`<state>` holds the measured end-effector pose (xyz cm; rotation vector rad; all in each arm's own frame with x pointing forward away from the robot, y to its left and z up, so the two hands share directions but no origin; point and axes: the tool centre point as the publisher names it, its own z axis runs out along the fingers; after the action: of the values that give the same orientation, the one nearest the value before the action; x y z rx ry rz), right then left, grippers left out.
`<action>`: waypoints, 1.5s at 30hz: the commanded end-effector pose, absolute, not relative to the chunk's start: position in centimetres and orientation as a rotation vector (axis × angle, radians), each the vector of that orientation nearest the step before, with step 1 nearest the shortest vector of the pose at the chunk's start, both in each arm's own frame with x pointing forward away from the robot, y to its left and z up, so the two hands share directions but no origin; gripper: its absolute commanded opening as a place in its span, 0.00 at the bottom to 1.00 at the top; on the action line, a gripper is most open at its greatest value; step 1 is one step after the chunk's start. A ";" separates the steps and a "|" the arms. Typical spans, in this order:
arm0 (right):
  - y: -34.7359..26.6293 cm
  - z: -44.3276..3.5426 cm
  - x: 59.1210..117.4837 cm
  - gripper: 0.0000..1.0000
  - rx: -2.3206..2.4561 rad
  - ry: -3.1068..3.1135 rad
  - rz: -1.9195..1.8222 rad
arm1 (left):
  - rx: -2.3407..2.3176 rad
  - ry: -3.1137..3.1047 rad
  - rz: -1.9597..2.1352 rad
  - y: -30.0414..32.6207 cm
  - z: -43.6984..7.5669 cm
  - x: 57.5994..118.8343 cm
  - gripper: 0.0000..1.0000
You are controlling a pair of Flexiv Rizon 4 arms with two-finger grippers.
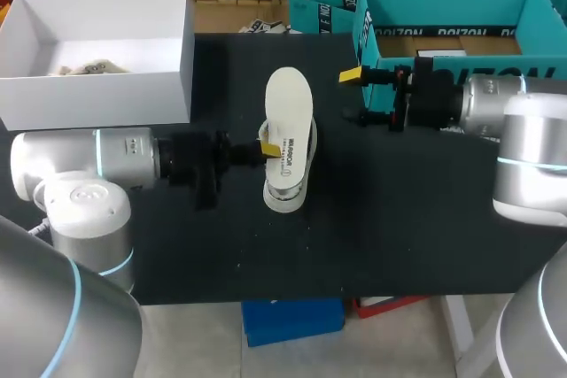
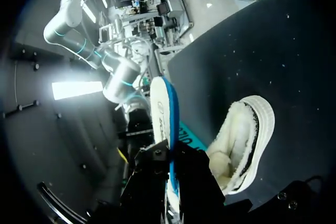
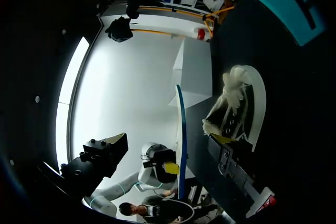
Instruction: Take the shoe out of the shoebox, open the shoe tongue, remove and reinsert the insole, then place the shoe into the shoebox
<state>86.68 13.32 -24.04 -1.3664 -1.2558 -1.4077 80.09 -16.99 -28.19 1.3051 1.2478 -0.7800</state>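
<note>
Two fingers of the left gripper (image 1: 266, 150) pinch the insole (image 1: 290, 112) at its edge and hold it level just above the shoe (image 1: 285, 192) on the black table (image 1: 399, 236). From the head view the insole's white printed face hides most of the shoe. Seen from the left wrist, the insole is edge-on with a blue underside, and the shoe's fleecy lining shows. Only the right wrist view shows the laces. The right gripper (image 1: 353, 96) hangs with fingers spread and empty, apart from the insole. The white shoebox (image 1: 97, 99) stands open at the table's far left corner.
</note>
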 end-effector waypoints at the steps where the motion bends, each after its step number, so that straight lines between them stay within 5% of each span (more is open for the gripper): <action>1: 13.5 -24.1 86.7 1.00 -1.371 -1.256 -1.409 | 1.306 1.252 -0.774 -17.3 -28.2 80.1 0.00; 32: 16.7 -25.9 87.5 1.00 -1.145 -1.499 -1.167 | 1.306 1.252 -0.774 -17.3 -28.2 80.1 0.00; 35: 17.3 -26.1 87.4 0.87 -1.136 -1.497 -1.157 | 1.306 1.252 -0.774 -17.3 -28.2 80.1 0.00; 45: 19.5 -26.9 87.1 0.84 -1.114 -1.480 -1.141 | 1.306 1.252 -0.774 -17.3 -28.2 80.1 0.00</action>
<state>86.75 18.65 -26.20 -1.1233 -1.4849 -1.1429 80.22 -17.20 -28.20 1.3060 1.2489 -0.7807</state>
